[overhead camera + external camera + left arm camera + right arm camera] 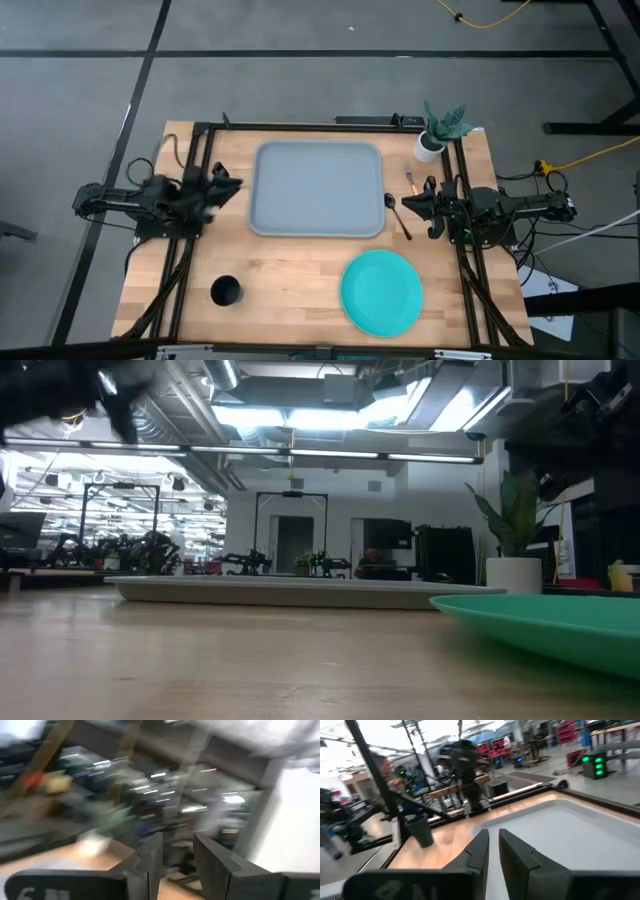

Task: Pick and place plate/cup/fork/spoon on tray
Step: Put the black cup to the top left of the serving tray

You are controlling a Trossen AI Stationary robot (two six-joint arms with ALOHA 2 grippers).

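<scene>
The pale grey-blue tray [318, 190] lies at the table's middle, toward the far side, with nothing on it. It also shows in the low view [300, 591] and the right wrist view [570, 832]. The teal plate [381, 292] lies flat near the front right and shows in the low view too [560, 628]. The dark cup [226, 291] stands upright at the front left. The dark-bowled spoon [397, 214] and the orange-handled fork [410, 181] lie just right of the tray. My left gripper [234, 185] is open and empty at the tray's left edge. My right gripper [404, 203] is shut and empty above the spoon.
A white pot with a green plant [434, 140] stands at the far right corner, behind the fork. Dark frame rails [190, 230] run along the left and right sides of the wooden table. Bare wood lies between the cup and the plate.
</scene>
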